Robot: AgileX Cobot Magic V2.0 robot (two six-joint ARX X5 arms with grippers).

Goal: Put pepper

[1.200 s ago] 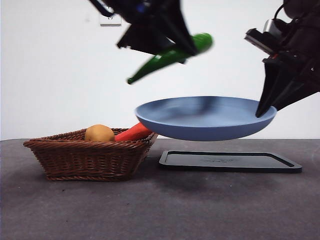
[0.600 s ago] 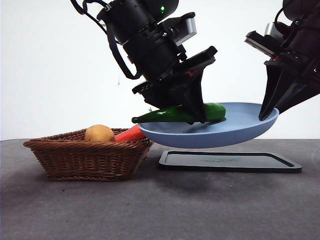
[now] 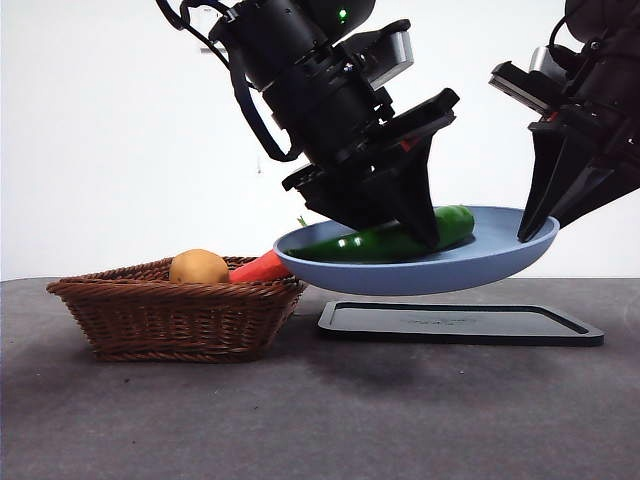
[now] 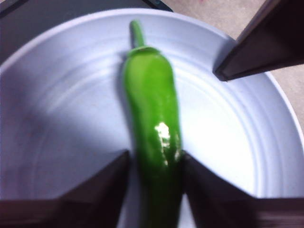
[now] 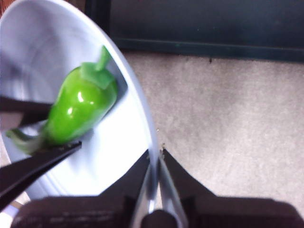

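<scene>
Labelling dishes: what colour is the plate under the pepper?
The plate is pale blue; the front view shows it best.

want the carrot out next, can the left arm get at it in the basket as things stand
Probably not yet: the left gripper is just letting go of the pepper on the plate, which also overhangs the carrot in the basket.

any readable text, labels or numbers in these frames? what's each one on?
Flat black tray on the table, under the held blue plate: a faint printed mark near its middle, too small and blurred to read.
Long glossy green pepper, woven wicker basket, left gripper and right gripper: no text visible.
Nothing else legible in any view.
</scene>
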